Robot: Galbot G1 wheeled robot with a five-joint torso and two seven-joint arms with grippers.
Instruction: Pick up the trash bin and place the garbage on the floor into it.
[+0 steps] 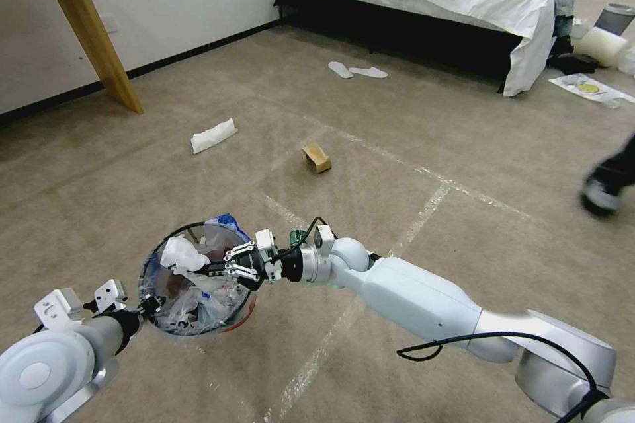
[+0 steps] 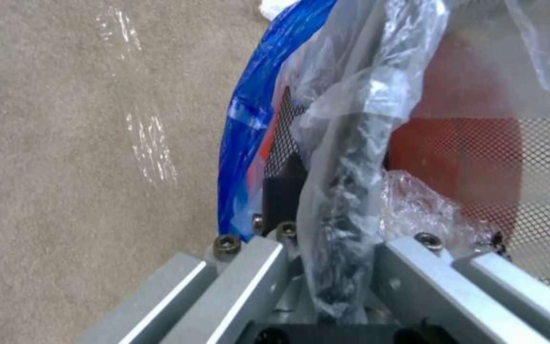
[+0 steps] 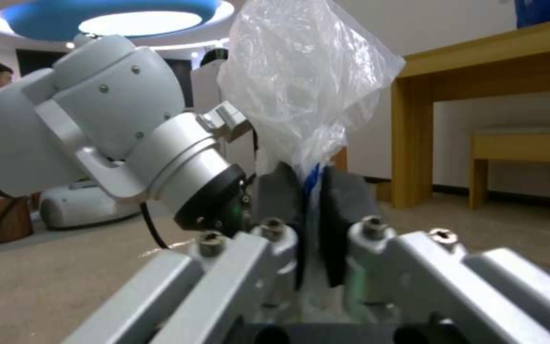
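Your left gripper (image 1: 147,307) clamped on trash bin (image 1: 192,279) rim, bin held above floor (image 1: 410,145). Your right gripper (image 1: 233,266) over bin mouth, pinching clear plastic bag. Tissue (image 1: 213,135), brown carton (image 1: 317,157) lie on carpet ahead.

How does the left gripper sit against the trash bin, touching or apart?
Touching. In the left wrist view the left gripper is clamped on the trash bin rim; in the right wrist view the right gripper pinches a clear plastic bag.

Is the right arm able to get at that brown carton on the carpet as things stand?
Probably not yet: the right gripper is shut on a plastic bag over the trash bin, which the left gripper holds; the brown carton lies well beyond.
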